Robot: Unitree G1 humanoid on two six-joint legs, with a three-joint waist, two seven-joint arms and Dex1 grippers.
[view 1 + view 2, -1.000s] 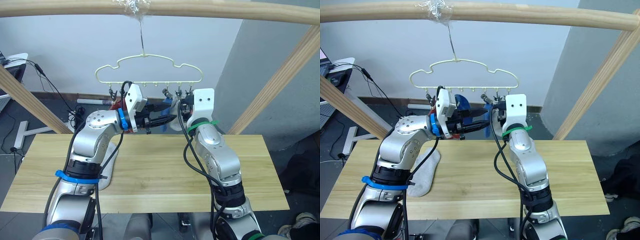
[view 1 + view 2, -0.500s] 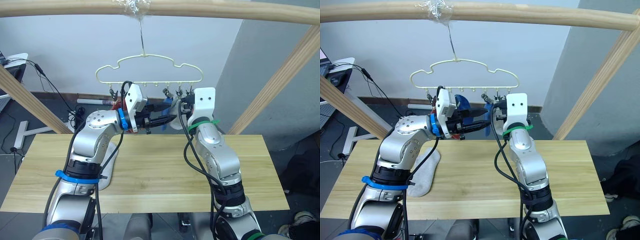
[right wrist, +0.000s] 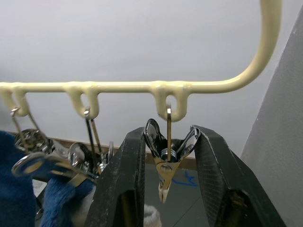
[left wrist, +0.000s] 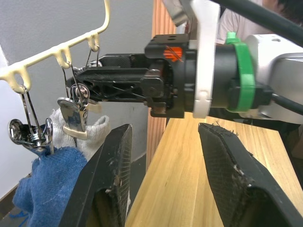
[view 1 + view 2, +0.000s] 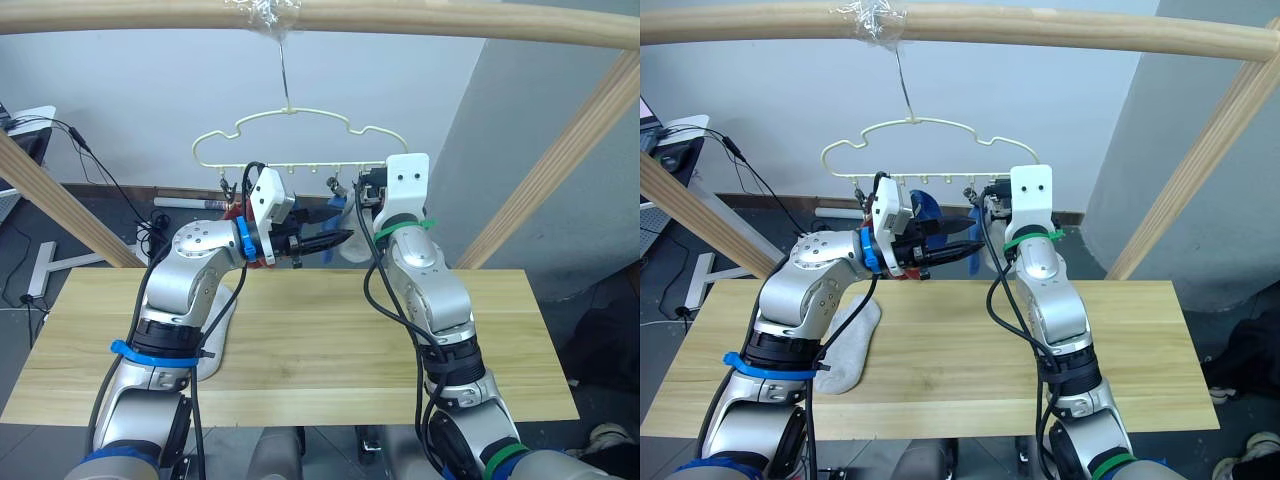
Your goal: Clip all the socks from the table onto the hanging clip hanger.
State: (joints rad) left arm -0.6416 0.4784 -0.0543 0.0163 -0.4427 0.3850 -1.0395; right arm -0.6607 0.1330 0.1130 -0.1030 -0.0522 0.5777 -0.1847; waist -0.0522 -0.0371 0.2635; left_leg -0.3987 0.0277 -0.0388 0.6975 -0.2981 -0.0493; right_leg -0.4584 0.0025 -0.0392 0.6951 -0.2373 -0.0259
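While the thin pale yellow-green clip hanger [image 5: 300, 146] hangs by its wire hook from a round wooden pole [image 5: 400, 20], both arms are raised to its row of small metal clips. The right gripper [image 3: 165, 161] stands with its two black jaws spread on either side of the end clip [image 3: 166, 158], a shiny sprung metal piece dangling from a loop of the hanger's straight lower bar; the flat jaws flank the clip's rounded handles very closely, and I cannot tell whether they touch them. The left gripper [image 4: 163, 175] is level with the clips and points across toward the right gripper, its rough-edged black jaws held apart with nothing between them.

On the hanger, a blue sock [image 4: 45, 189] of soft knit hangs bunched from one clip, and a pale grey sock [image 4: 92, 130] with a nubbly weave hangs from the clip next to it. A rust red sock [image 5: 872, 212] shows behind the left wrist, near the hanger's left end; its clip is hidden.

The table [image 5: 1140, 340] is a wide rectangle of light wooden planks with a smooth grain. One light grey sock [image 5: 845, 345] lies flat near the table's left edge, partly covered by the left arm.
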